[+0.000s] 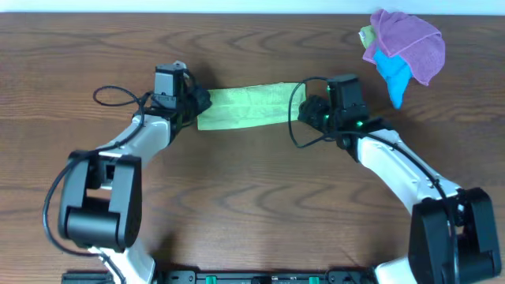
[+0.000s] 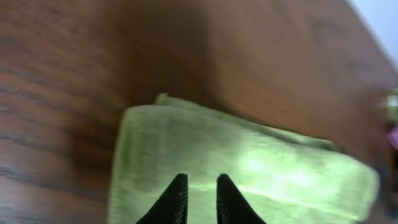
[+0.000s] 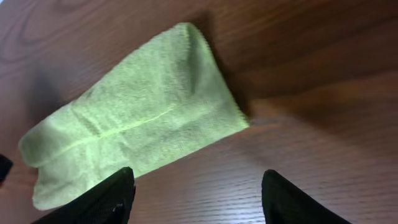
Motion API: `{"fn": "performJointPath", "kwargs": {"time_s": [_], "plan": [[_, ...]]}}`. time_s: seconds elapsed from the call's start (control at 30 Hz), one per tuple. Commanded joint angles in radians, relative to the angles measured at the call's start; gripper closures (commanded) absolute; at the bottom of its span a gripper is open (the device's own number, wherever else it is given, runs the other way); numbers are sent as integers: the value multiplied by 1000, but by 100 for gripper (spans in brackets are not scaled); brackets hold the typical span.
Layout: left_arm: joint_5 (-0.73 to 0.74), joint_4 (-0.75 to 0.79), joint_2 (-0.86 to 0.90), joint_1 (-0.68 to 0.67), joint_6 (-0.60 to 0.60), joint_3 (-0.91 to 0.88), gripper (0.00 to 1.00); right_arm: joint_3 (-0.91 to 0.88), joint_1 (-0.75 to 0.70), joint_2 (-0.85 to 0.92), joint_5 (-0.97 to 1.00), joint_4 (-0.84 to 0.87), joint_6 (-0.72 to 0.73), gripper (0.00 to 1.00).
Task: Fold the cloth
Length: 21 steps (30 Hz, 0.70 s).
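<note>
A folded light-green microfibre cloth (image 1: 245,106) lay flat on the dark wood-grain surface (image 1: 252,197) between the two arms. The right hand (image 3: 196,186) stood wide open at its right end. The left hand (image 2: 199,193), fingers nearly together, sat over its left end; a grip could not be confirmed.

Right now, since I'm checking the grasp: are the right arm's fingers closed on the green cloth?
No, the right fingers stand wide apart over bare table, the green cloth ungripped.
</note>
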Motion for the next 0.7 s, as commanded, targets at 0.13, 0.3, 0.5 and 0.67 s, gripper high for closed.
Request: {"fn": "performJointPath", "kwargs": {"time_s": [0.13,0.3,0.5,0.67], "plan": [[-21,0,109,-4,16,48,92,-14,-17,-12,-32,17,24,35],[-22,-8,127,-4,-2,48,94,-63,-18,12,-51,82,83,34],[-21,-8,127,-4,-1,48,94,-150,-17,39,-82,220,167,33],[-11,-12,127,-4,-2,48,94,-183,-16,58,-92,257,192,33]]}}
